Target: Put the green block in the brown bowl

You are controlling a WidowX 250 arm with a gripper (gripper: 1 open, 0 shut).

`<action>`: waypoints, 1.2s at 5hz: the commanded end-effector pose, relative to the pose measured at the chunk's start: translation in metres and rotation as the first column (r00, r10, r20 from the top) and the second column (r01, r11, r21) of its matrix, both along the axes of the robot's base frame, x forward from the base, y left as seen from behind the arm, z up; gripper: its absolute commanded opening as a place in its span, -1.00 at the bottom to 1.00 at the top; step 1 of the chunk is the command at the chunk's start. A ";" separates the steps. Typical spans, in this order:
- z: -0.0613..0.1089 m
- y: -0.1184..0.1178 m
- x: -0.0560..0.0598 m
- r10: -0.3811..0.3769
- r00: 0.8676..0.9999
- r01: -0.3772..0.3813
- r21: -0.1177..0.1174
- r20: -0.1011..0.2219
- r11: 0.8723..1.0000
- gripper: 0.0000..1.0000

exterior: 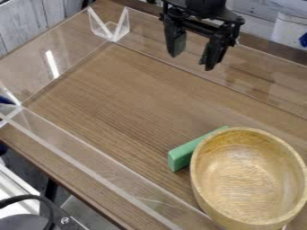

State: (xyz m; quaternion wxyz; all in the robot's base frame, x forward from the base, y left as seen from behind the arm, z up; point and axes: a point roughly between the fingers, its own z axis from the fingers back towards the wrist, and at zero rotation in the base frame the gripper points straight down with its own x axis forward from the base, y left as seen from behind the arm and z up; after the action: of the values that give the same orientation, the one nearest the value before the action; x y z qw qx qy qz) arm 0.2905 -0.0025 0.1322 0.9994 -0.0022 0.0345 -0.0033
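The green block (192, 153) lies flat on the wooden tabletop, its right end touching or tucked against the left rim of the brown bowl (249, 174) at the lower right. The bowl is round, light wood, and holds nothing. My gripper (195, 49) hangs at the top centre, pointing down, well above and behind the block. Its two black fingers (177, 40) stand apart with nothing between them, so it is open.
Clear acrylic walls (72, 148) border the table (108, 99) along the left and front edges, with a clear corner bracket (108, 25) at the back left. Dark cables and gear (30, 211) sit below the front edge.
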 end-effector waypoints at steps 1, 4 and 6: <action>-0.009 -0.001 -0.005 -0.008 1.000 0.008 0.000 -0.023 1.000 1.00; -0.034 -0.010 -0.063 -0.153 0.988 0.153 -0.006 -0.036 0.988 1.00; -0.058 -0.022 -0.074 -0.199 0.979 0.199 -0.012 -0.042 0.980 1.00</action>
State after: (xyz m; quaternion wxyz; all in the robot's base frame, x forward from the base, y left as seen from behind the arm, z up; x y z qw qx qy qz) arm 0.2096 -0.0241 0.0658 0.9918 -0.0045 0.0774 -0.1019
